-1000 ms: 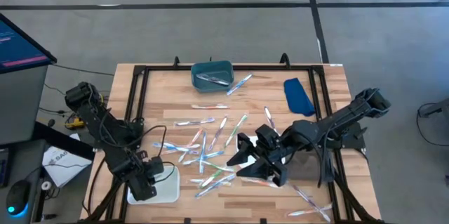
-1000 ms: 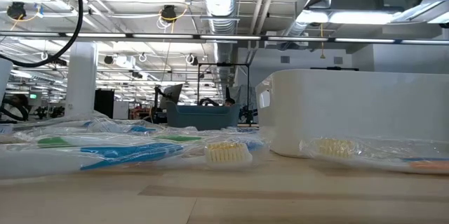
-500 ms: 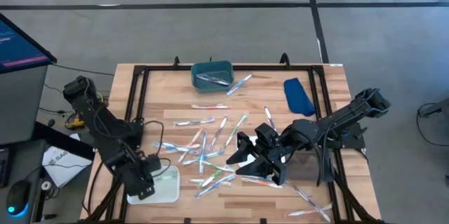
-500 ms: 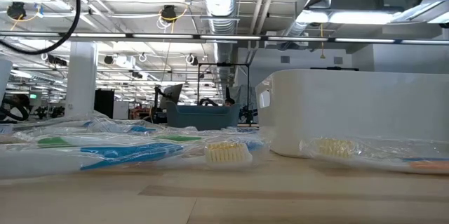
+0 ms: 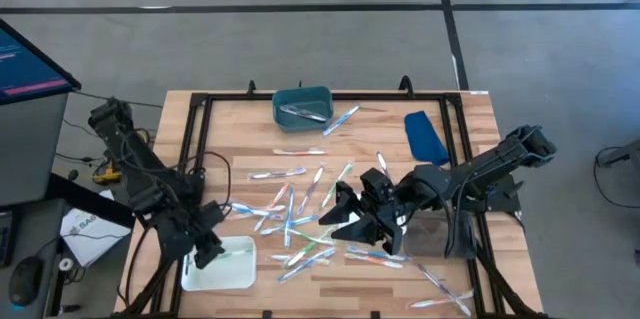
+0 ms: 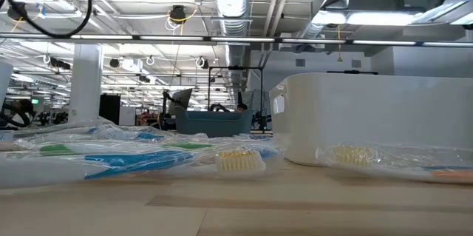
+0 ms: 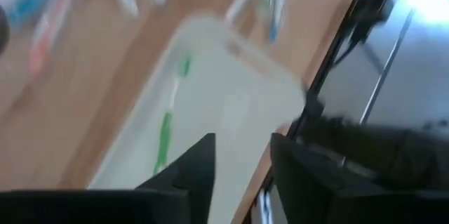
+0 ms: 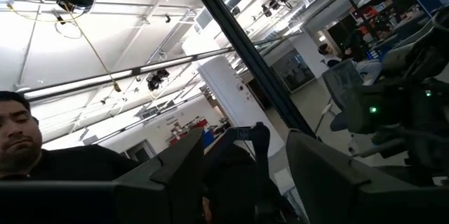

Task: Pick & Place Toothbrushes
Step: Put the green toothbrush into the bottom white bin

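Observation:
Several toothbrushes [image 5: 291, 209] in clear wrappers lie scattered flat on the middle of the wooden table; the low view shows them close up [image 6: 133, 158]. One green toothbrush [image 7: 168, 122] lies in the white tray [image 5: 232, 269] at the near left. My left gripper [image 5: 208, 247] [image 7: 242, 138] hovers open over the tray's far left corner. My right gripper [image 5: 335, 214] [image 8: 245, 136] is open above the right side of the pile, its fingers holding nothing. More toothbrushes lie in the teal bin [image 5: 302, 106].
A blue oblong object [image 5: 425, 137] lies at the far right. A few toothbrushes [image 5: 440, 284] lie near the right near corner. A black frame [image 5: 190, 139] runs around the table. Another white container's wall [image 6: 377, 118] fills the right of the low view. A person shows in the right wrist view.
My left gripper has drawn back from over the white tray toward the table's far left, uncovering more of the tray. My right gripper has shifted a little toward the table's left and far edge, uncovering toothbrushes that lay under it.

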